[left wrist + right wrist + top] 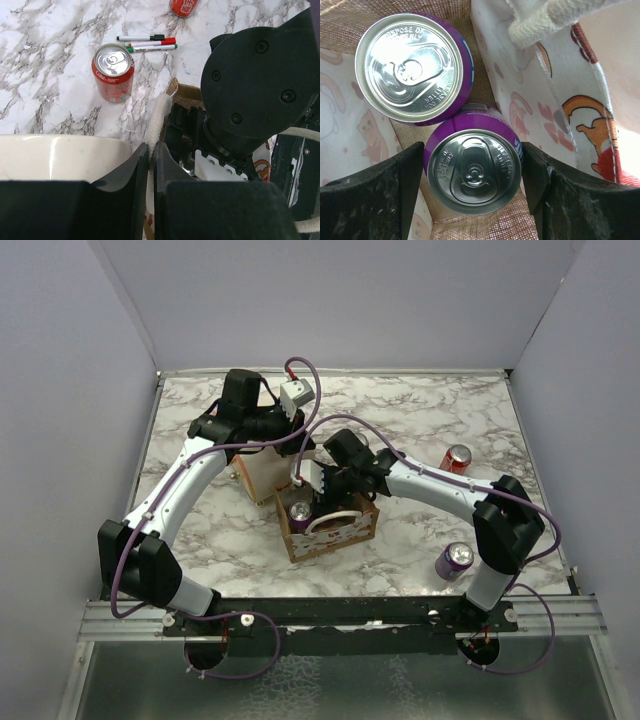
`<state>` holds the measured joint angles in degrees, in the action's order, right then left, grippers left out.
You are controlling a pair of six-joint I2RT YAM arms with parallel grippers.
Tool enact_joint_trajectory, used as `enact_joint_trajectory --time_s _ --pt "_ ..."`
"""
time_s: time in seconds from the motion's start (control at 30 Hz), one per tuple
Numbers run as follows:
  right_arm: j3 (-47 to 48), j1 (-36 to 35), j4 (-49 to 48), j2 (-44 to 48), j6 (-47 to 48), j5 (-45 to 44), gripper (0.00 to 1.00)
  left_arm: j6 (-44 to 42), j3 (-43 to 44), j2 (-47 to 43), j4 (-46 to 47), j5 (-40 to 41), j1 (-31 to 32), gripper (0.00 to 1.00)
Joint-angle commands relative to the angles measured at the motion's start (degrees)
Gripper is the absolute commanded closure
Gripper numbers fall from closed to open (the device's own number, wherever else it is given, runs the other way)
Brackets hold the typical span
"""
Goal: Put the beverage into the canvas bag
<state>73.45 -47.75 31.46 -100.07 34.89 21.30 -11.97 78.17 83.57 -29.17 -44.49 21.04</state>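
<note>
Over the canvas bag (342,535), seen from above, we find the right arm (430,485) bent down into its mouth, hiding most of the inside. A cream cylinder (262,478) sits just beside the bag's far-left corner, under the left arm (190,485). A red can (457,458) and a stray purple can (455,560) stand well right of the bag.

From the left wrist, the left gripper (151,150) is pinched together on the bag's rope handle (157,120). A Coke can (113,72) and markers (147,44) lie beyond the bag.

From the right wrist, inside the bag, the right gripper (472,150) straddles the upright purple beverage can (472,175), which touches a second purple can (412,67). We cannot tell whether the fingers (385,200) squeeze it.
</note>
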Motion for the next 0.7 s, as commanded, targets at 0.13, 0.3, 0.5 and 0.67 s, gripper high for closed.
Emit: enact_joint_trajectory --time_s 0.13,0.3,0.5,0.67 --pt "-0.68 -0.68 -2.91 2.51 0.67 0.80 0.18 -1.41 -0.36 -1.96 -0.18 0.37 0.18 1.00" --pt "-1.49 -0.68 -3.22 4.86 0.23 0.77 0.17 -1.74 -0.30 -2.29 -0.12 0.63 0.20 1.00" --pt "-5.10 -0.61 -5.72 8.47 -0.11 0.87 0.19 -1.60 -1.95 -2.47 0.54 0.43 0.19 1.00" --pt "-6.20 -0.55 -6.54 10.43 -0.17 1.11 0.19 -1.80 -2.05 -2.41 0.63 0.56 0.17 1.00"
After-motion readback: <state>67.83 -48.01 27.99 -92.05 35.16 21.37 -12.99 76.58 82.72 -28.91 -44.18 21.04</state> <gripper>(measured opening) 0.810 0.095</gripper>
